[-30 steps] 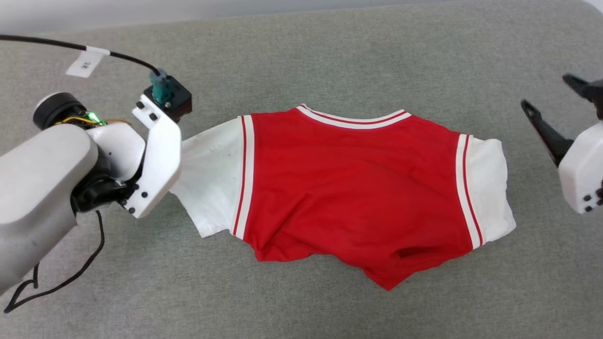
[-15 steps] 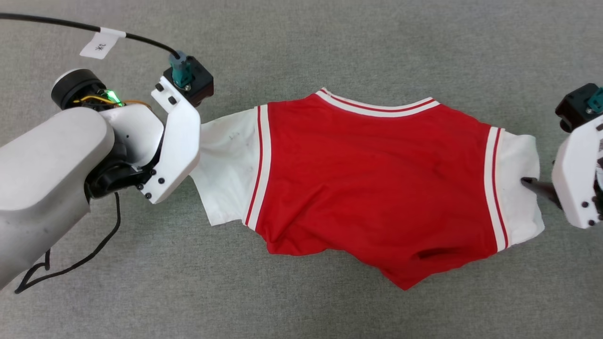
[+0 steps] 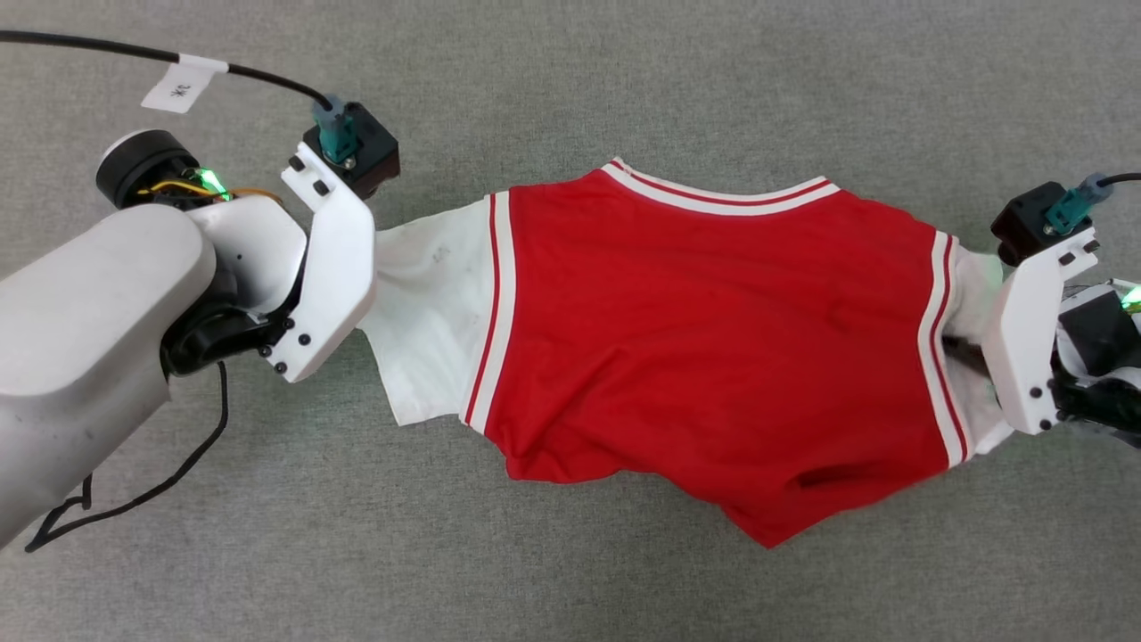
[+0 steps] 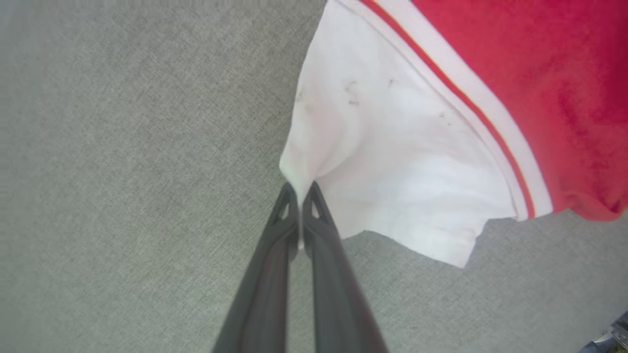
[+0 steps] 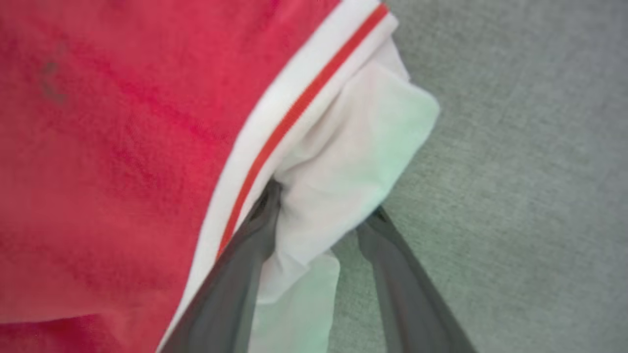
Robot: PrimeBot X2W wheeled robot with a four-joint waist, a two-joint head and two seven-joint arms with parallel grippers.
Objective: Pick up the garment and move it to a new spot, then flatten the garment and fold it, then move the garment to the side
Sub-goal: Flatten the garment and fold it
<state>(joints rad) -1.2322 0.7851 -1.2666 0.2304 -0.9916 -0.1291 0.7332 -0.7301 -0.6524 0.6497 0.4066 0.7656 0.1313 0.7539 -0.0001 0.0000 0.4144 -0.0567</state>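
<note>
The garment (image 3: 704, 330), a red jersey shirt with white sleeves and striped trim, lies spread on the grey surface with its plain red side up. My left gripper (image 4: 299, 189) is shut on the edge of the left white sleeve (image 3: 428, 303), and that cloth is pulled to a point at the fingertips. At the other end, my right gripper (image 5: 323, 206) straddles the bunched right sleeve (image 5: 343, 162). Its fingers stand apart, one under the striped trim (image 5: 274, 132) and one outside the sleeve. In the head view the left wrist bracket hides the left fingertips.
The grey fabric surface (image 3: 570, 80) extends on all sides of the shirt. A black cable with a white tag (image 3: 178, 85) runs to the left wrist camera, and a thin black cord (image 3: 134, 499) loops on the surface at the lower left.
My right gripper came in from the right onto the right sleeve, and its fingers have narrowed around the bunching cloth. The left gripper has kept its hold. The head camera shifted early on.
</note>
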